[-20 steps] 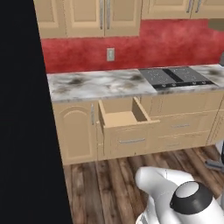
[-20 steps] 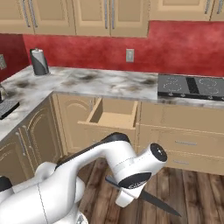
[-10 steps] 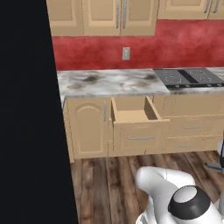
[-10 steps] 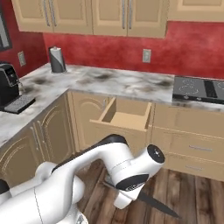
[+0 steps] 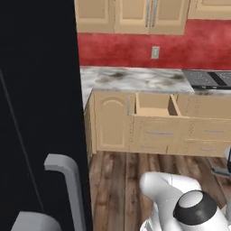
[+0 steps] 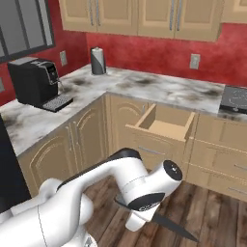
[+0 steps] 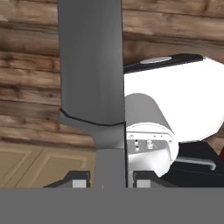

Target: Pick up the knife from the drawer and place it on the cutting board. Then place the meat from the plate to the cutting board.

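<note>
Left base view, drawer: one open light wooden drawer (image 5: 154, 106) sticks out from the cupboards, under the grey marbled stone surface (image 5: 131, 79).
Left base view, stove: one black flat stove top (image 5: 208, 78) lies on the surface at the right.
Left base view, wall: one pale socket plate (image 5: 155, 52) sits on the red wall.
Left base view, big dark thing: one tall black door (image 5: 40, 113) with two grey handles (image 5: 67, 185) is at the left.
Right base view, knife: one small knife with a grey blade and dark handle (image 6: 169, 226) pokes out from under the white arm, low over the brown wooden floor (image 6: 212, 212). It is well apart from the drawer.
Right base view, surface: one black coffee machine (image 6: 36, 83) and one grey roll on a stand (image 6: 98, 61) stand on it, well apart.
Right base view, sockets: three on the red wall.
Hand view, jaws: the two-finger gripper (image 7: 105, 178) is closed tight on the knife. The wide grey blade goes up between the two dark finger tips (image 7: 75, 178).
Hand view, floor: brown wooden boards lie behind the blade.
</note>
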Available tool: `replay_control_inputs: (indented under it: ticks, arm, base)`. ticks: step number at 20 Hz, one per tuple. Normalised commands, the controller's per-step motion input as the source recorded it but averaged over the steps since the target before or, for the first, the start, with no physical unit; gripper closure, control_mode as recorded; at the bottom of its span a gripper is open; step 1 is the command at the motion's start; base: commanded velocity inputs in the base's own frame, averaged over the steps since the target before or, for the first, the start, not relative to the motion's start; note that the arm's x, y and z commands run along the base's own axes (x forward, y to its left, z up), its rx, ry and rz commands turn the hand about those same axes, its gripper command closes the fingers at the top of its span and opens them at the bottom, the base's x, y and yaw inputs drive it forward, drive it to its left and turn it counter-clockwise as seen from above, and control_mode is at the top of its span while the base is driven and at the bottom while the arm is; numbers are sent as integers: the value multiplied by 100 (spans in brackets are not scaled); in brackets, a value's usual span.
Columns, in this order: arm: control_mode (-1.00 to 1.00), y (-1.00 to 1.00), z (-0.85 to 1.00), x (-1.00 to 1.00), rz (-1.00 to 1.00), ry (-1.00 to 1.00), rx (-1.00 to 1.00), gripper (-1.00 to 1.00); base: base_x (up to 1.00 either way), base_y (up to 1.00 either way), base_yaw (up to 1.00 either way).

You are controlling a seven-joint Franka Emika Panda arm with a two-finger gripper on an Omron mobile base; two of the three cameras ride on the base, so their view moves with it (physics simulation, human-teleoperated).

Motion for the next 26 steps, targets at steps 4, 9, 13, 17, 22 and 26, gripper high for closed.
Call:
replay_control_inputs:
  ticks: [4, 9, 13, 17, 22, 26]
  arm:
    - [100, 0, 0, 0, 0, 0, 0, 100]
    - [100, 0, 0, 0, 0, 0, 0, 100]
    - [100, 0, 0, 0, 0, 0, 0, 100]
    - [100, 0, 0, 0, 0, 0, 0, 100]
    - [100, 0, 0, 0, 0, 0, 0, 100]
    - [100, 0, 0, 0, 0, 0, 0, 100]
  base:
    - [-29, -43, 34]
    - [-16, -56, 32]
    - [-8, -62, 28]
    - [-13, -66, 23]
    - [-14, -80, 19]
    - [-6, -86, 12]
